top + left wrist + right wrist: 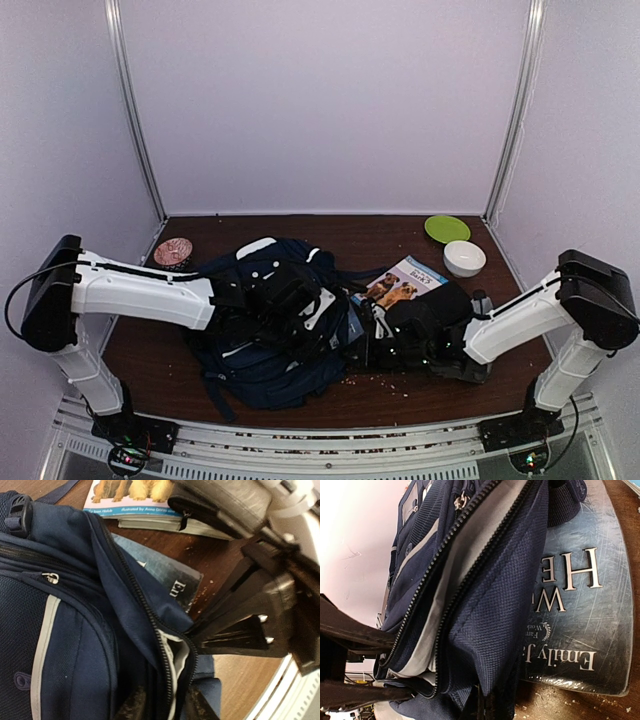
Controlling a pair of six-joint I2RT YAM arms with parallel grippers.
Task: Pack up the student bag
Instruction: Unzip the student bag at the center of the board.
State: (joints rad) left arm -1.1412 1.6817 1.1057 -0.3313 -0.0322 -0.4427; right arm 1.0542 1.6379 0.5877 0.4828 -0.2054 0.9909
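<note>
Student bag (262,372), navy with a thin pale stripe, lying centrally on the worktop (350,232). Main zip open, light grey lining (467,542) exposed, contents hidden. A blue-grey book (580,605) lies partly under it. Right fingers (355,635) closed on its zip edge. Left fingers (131,705) apart astride that edge, grip not discernible.

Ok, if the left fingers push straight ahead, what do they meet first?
The student bag: its open zip edge sits between the left fingers. Further on are the right fingers pinching that edge, depth unclear.
</note>
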